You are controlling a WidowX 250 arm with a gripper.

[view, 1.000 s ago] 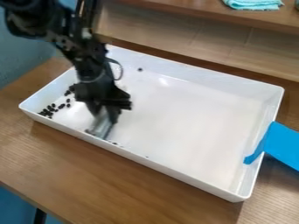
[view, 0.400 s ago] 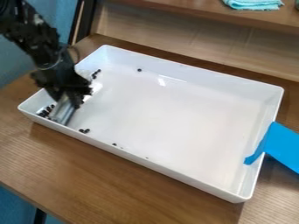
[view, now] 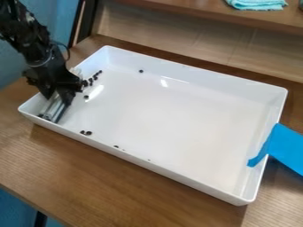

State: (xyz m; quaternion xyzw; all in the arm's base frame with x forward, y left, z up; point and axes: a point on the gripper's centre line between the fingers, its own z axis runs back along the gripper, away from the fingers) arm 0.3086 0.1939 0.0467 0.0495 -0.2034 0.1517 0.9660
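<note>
Silvery piece [view: 54, 108]: long and narrow, tilted, its lower end down at the near left corner of the tray [view: 177, 111]
Gripper [view: 58, 94]: closed on the upper end of the silvery piece, over the tray's left end
Arm [view: 35, 48]: black, slanting in from the upper left
Dark bits by the piece's foot [view: 40, 116]: a few, partly hidden, in the near left corner
Dark bits in a loose row [view: 91, 80]: just beside the gripper, trailing along the left end toward the far side
Single bit [view: 86, 96]: on the tray floor, right of the gripper
Small cluster [view: 86, 132]: near the front wall
Lone bit [view: 141, 71]: near the far wall
Specks [view: 116, 146]: farther right along the front wall
Tray: white, rectangular, shallow, set at a slant on the wooden table [view: 89, 164]
Blue strip [view: 287, 148]: over the right rim, one end inside
Wooden shelf [view: 177, 9]: behind the tray, folded teal cloth [view: 257, 3] on top
</note>
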